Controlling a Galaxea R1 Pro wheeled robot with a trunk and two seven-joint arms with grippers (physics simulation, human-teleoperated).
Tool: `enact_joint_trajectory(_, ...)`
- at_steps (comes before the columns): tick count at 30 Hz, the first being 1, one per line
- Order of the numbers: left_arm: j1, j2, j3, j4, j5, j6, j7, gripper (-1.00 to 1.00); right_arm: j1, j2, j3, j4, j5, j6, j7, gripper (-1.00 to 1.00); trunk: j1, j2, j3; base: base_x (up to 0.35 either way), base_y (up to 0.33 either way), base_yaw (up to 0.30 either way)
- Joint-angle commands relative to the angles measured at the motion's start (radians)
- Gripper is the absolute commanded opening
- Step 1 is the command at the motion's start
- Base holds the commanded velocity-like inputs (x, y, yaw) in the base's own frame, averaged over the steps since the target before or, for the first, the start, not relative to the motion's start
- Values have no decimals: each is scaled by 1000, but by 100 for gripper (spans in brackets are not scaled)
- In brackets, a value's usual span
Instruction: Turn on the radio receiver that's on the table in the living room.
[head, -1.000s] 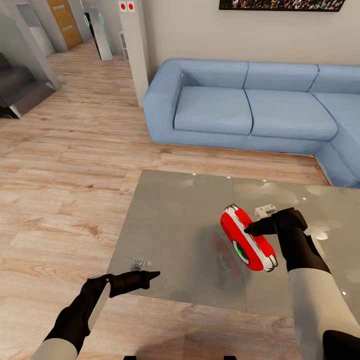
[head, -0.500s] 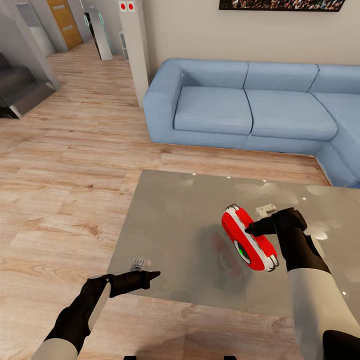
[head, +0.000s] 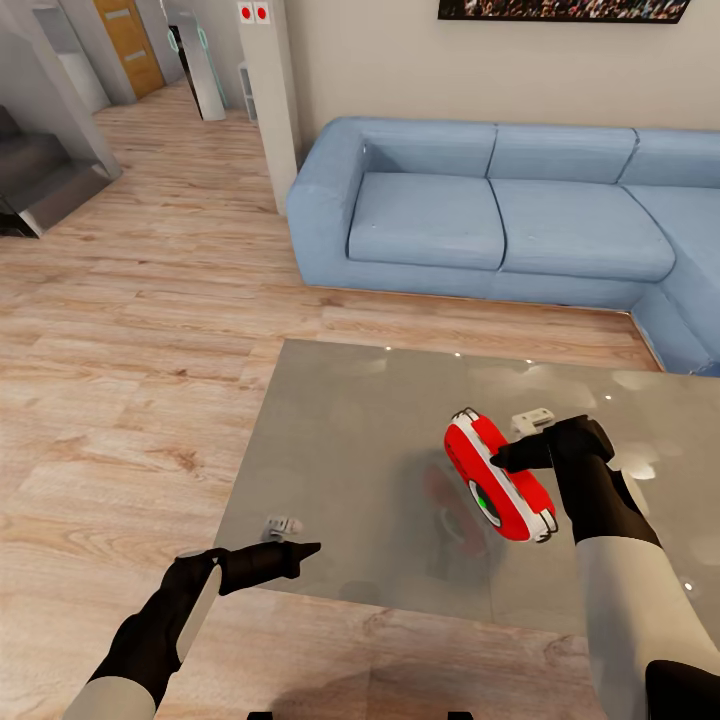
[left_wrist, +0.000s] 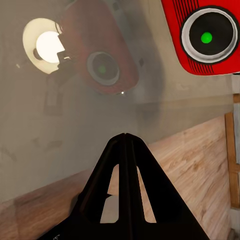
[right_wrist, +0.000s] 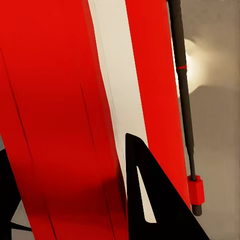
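Radio receiver (head: 497, 476), a small rounded bright-red box with a white band, is held tipped above the glossy grey tabletop (head: 350, 450) of the low living-room table, its round dark dial showing a green light toward the near edge. The black right gripper (head: 497, 461) presses against the radio's red shell; in the right wrist view its two fingers sit either side of the red-and-white casing (right_wrist: 60, 120), pinching it, beside the thin dark antenna (right_wrist: 182, 100). The black left gripper (head: 310, 547) hovers at the table's near edge with its fingers pressed together, well apart from the radio; its wrist camera catches the dial (left_wrist: 206, 37) and its reflection in the tabletop. A small white object (head: 532, 416) lies behind the radio. A light-blue fabric sofa (head: 500, 215) lines the far wall across the light wood plank floor (head: 130, 400). Compared with a second ago, the radio has shifted very slightly; both arms are otherwise unchanged.
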Motion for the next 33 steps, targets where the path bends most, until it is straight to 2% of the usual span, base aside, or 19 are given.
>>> enact_joint_trajectory(1, 0, 0, 0, 0, 0, 0, 0, -100, 0, 0, 0, 0, -1, -1, 0, -100, 0, 0, 0, 0, 0, 0)
enact_joint_trajectory(5, 0, 0, 0, 0, 0, 0, 0, -100, 0, 1, -1, 1, -16, -19, 0, -100, 0, 0, 0, 0, 0, 0)
enact_joint_trajectory(10, 0, 0, 0, 0, 0, 0, 0, -100, 0, 12, -3, 1, -58, -52, -5, -100, 0, 0, 0, 0, 0, 0)
enact_joint_trajectory(19, 0, 1, 0, 0, 0, -1, 0, -100, 0, 15, -3, 18, -71, -79, -12, -100, 0, 0, 0, 0, 0, 0)
enact_joint_trajectory(24, 0, 1, 0, 0, 0, -2, 0, -100, 0, 15, -3, 67, -75, -116, -52, -100, 0, 0, 0, 0, 0, 0)
enact_joint_trajectory(29, 0, 1, 0, 0, 0, -2, 0, -100, 0, 14, -3, 118, -131, -152, -112, -100, 0, 0, 0, 0, 0, 0)
enact_joint_trajectory(33, 0, 1, 0, 0, 0, -2, 0, -100, 0, 14, -2, 129, -153, -159, -141, -100, 0, 0, 0, 0, 0, 0)
